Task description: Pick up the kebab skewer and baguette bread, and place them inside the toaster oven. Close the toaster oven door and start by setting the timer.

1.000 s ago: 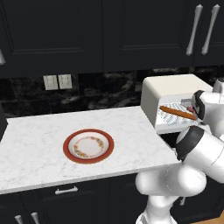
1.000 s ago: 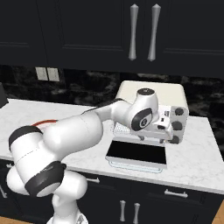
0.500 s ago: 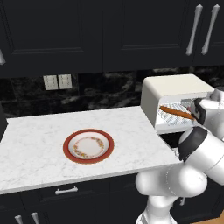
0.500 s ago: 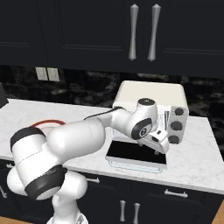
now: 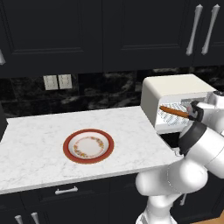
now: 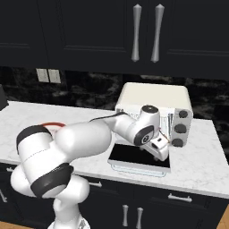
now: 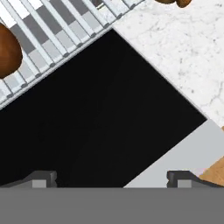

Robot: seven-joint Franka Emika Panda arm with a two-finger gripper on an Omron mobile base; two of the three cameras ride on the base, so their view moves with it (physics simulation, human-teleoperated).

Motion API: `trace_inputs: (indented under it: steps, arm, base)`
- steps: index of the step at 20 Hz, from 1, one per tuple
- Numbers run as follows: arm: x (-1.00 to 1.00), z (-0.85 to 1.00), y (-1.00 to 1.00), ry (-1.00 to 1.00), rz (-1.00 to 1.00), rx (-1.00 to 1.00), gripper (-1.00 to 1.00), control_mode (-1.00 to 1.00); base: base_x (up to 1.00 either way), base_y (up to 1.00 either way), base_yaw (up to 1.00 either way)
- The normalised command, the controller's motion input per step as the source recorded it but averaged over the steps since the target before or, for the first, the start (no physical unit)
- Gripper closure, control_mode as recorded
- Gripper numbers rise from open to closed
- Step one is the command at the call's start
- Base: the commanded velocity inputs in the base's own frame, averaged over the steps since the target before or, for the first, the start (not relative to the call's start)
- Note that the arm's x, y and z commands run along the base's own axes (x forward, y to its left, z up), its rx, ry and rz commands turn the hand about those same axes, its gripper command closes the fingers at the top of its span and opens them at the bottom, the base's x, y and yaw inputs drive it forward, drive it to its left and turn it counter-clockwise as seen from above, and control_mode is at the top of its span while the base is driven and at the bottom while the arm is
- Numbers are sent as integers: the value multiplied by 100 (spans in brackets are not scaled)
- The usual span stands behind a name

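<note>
Black cabinets (image 5: 100, 26) and dark marble backsplash (image 5: 100, 94) frame a white marble counter (image 5: 39, 140).

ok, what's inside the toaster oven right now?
On the wire rack of the cream-white boxy toaster oven, the orange-brown baguette loaf lies across. The robot's arm covers the cavity's right side, so the kebab skewer can't be confirmed. The dark glass door hangs open.

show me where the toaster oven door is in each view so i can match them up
Left base view: the toaster oven door is a dark strip below the oven's open mouth, mostly behind the arm.
Right base view: it lies folded down flat, glass up, in front of the oven.
Hand view: its dark glass spans the middle.
Shared landmark: the wire rack at the door's hinge edge.
</note>
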Motion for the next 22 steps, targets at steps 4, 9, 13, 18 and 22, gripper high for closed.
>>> trace_inputs:
  steps: [4, 9, 13, 18, 22]
  arm:
    - [34, -22, 14, -2, 0, 0, -100, -100]
    - [25, -21, 0, 0, 0, -2, -100, -100]
    - [22, -13, 0, -3, 0, -1, -100, -100]
    - [17, -2, 0, -5, -2, 0, -100, -100]
    - [17, 0, 0, 0, -3, 0, -100, -100]
  base:
    - [0, 0, 0]
    - [0, 0, 0]
    - [0, 0, 0]
    - [0, 0, 0]
    - [0, 0, 0]
